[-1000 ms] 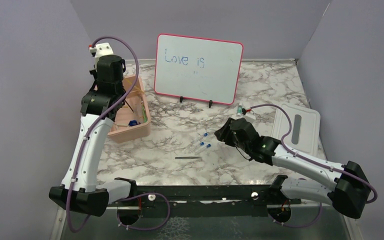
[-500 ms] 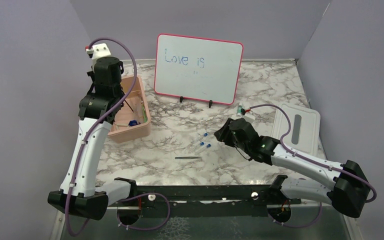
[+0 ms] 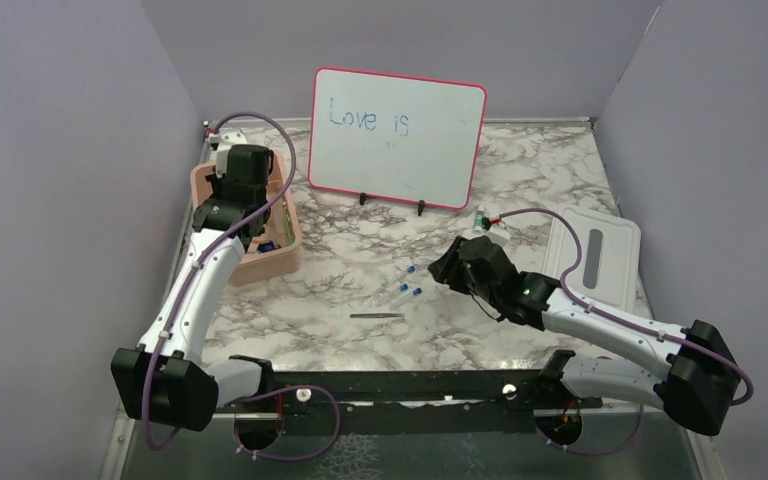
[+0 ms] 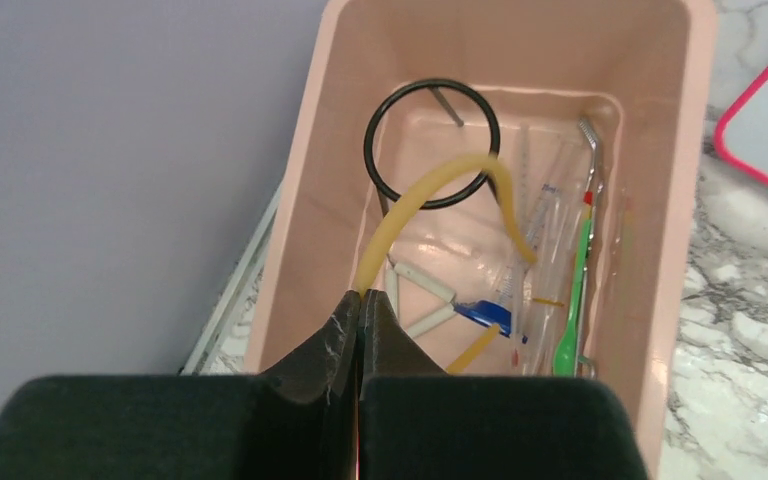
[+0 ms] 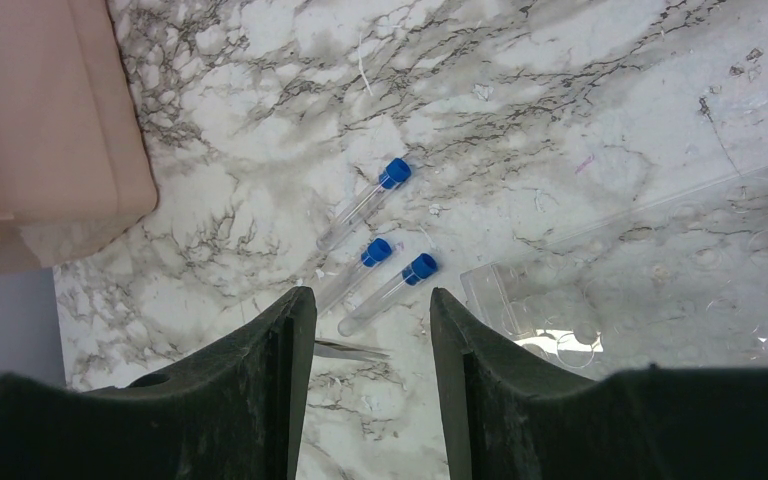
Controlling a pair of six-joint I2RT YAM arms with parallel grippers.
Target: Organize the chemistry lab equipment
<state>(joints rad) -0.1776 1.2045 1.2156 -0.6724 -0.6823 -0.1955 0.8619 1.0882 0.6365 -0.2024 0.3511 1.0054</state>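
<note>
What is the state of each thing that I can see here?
pink bin, uncovered
white lid, off the bin, flat on the table
blue-capped tubes, capped, lying on the table
tan rubber tube, held by the left gripper over the bin
whiteboard, upright
left gripper, fingers shut, over the bin
right gripper, fingers open, above the tubes

Left tool (image 4: 360, 300) now lower over pink bin (image 4: 305, 180)

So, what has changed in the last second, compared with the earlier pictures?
The left gripper, shut, came down from high above the pink bin to lower over it, its tips holding the tan rubber tube. The right gripper, open above the blue-capped tubes, and the whiteboard stayed put.
</note>
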